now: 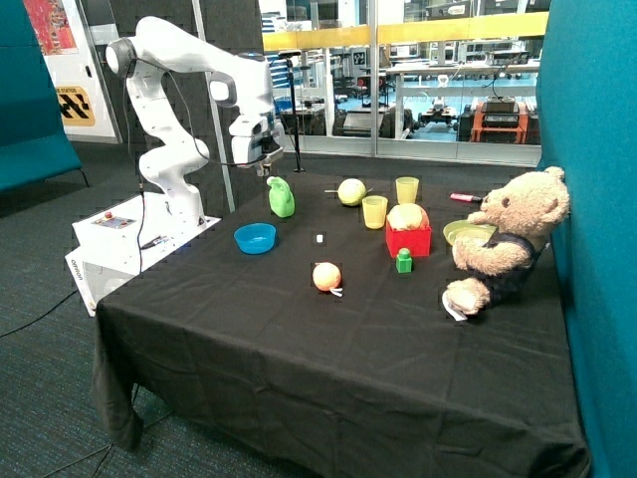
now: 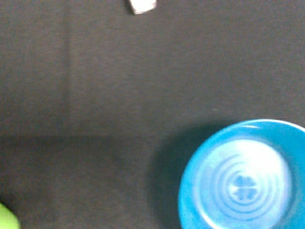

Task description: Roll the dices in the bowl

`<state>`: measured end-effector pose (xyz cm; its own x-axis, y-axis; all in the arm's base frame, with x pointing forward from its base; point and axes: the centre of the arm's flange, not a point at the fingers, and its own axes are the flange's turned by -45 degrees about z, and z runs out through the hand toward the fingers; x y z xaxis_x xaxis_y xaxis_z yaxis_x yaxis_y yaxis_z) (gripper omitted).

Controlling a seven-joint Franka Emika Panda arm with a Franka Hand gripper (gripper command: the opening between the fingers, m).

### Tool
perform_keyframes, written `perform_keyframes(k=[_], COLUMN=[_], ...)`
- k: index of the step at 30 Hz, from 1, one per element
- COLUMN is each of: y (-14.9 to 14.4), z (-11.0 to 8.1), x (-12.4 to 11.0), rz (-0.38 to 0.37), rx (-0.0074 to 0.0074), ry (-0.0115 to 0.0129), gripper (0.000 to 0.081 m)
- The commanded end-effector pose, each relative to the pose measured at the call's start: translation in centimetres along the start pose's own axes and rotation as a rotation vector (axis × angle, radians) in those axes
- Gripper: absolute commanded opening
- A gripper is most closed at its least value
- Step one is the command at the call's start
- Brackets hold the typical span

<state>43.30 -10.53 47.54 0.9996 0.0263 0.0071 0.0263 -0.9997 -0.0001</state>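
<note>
The bright-blue bowl [image 1: 255, 237] stands on the black tablecloth near the robot's side of the table. In the wrist view the bowl [image 2: 243, 179] looks empty, with a clover mark on its floor. One tiny white die [image 1: 319, 238] lies on the cloth, apart from the bowl, towards the red box; it also shows in the wrist view [image 2: 142, 5]. A second die is not visible. My gripper [image 1: 271, 167] hangs high above the table, over the area between the bowl and a green object [image 1: 282, 197]. It does not show in the wrist view.
A peach-coloured fruit [image 1: 326, 276] lies near the table's middle. Behind are a yellow-green fruit [image 1: 350, 191], two yellow cups [image 1: 374, 211], a red box [image 1: 409, 241], a green block [image 1: 404, 261], a yellow-green bowl [image 1: 466, 232] and a teddy bear [image 1: 508, 239].
</note>
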Motion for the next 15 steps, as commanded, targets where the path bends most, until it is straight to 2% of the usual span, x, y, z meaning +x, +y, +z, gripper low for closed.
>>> perform_keyframes(k=[1, 10, 15], y=[4.1, 5.2, 5.1], z=[0.2, 2.3, 2.7], x=[0.2, -1.3, -1.3], rz=[0.034, 0.062, 0.063], rx=[-0.0003, -0.0004, -0.0004], ry=[-0.0071, -0.0071, -0.0071], gripper=[0.0, 0.0, 0.0])
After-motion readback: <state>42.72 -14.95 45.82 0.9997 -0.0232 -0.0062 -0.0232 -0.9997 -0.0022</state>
